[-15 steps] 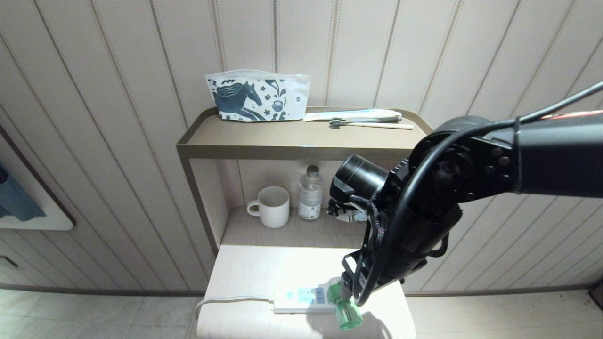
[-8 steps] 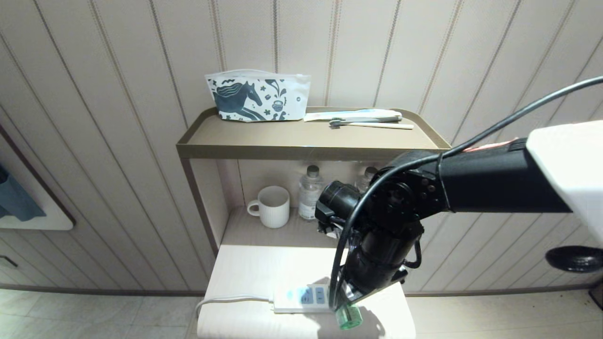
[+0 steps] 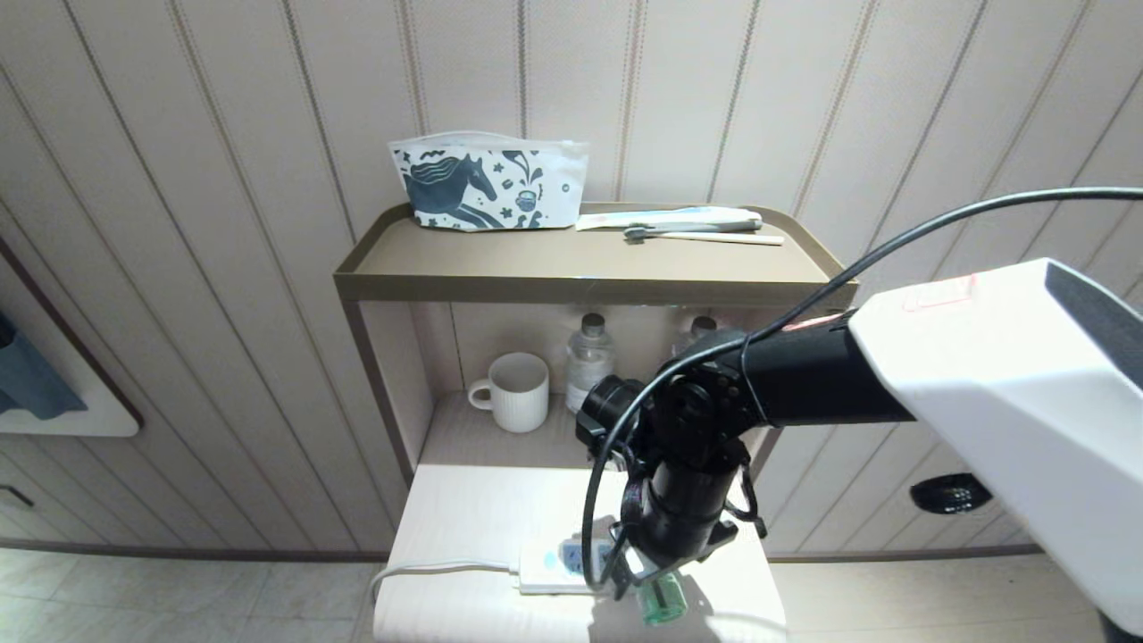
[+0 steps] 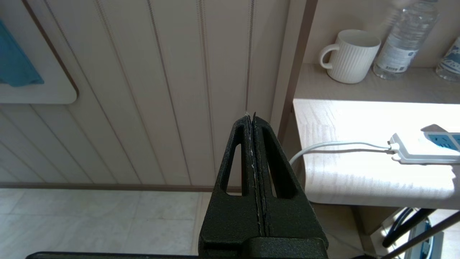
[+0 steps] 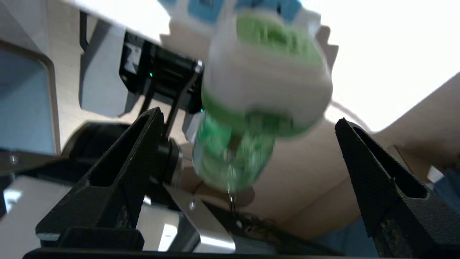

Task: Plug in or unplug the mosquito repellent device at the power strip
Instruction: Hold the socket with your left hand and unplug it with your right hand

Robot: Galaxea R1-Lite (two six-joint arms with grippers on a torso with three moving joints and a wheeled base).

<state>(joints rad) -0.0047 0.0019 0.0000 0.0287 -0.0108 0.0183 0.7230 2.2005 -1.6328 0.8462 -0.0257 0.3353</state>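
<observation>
Right tool [image 5: 248,158] spread wide around our white-headed, green-bottled mosquito repellent device [image 5: 258,104], gripping nothing.
We judge the device sits plugged into the long white power strip [image 3: 558,564] on the pale tabletop [image 3: 473,518]; only our wrist view shows both fingers [image 5: 381,187] clear of it. Left tool [image 4: 253,169] hangs closed, idle.

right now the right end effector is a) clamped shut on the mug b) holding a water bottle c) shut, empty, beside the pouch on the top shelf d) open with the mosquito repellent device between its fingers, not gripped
d: in the right wrist view the right end effector is spread wide, both fingers clear of the mosquito repellent device, which sits at the power strip.
</observation>
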